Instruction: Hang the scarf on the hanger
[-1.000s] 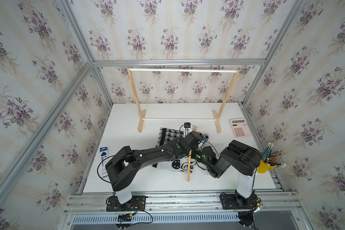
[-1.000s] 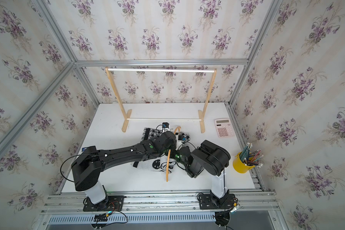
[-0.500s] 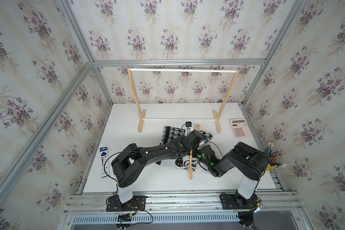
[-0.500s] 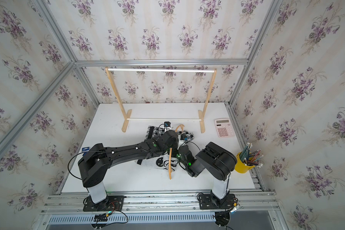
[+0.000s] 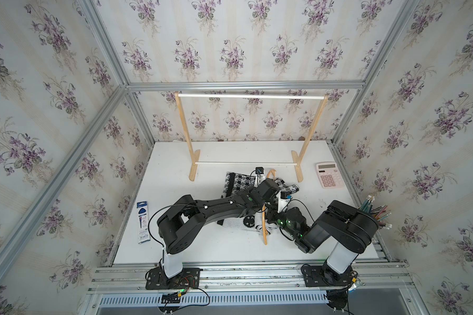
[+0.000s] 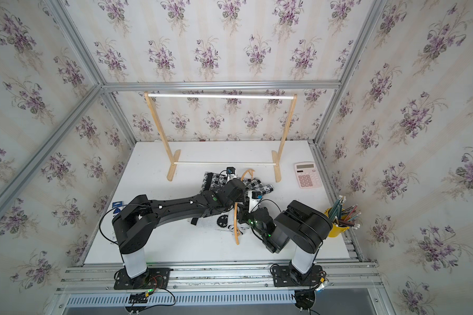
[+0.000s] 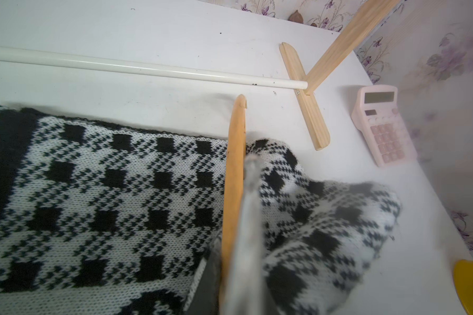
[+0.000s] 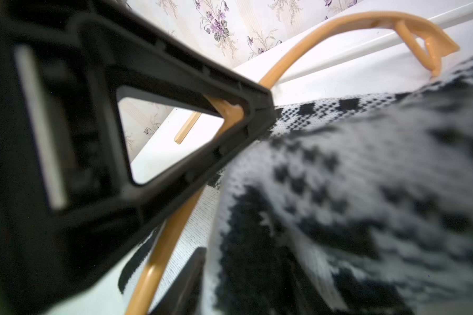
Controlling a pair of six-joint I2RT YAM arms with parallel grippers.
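Pinching the slim curved light-wood hanger (image 5: pixel 263 227) mid-span, the left gripper (image 8: pixel 253 114) props it upright across the black-and-white knitted scarf (image 7: pixel 99 191), whose bunched check end lies just beyond the right gripper (image 5: pixel 271 211); that gripper's spread I cannot tell.

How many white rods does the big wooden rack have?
2. The top rod runs high between the two wooden posts. The bottom rod lies low near the table, just behind the scarf. None seems hidden.
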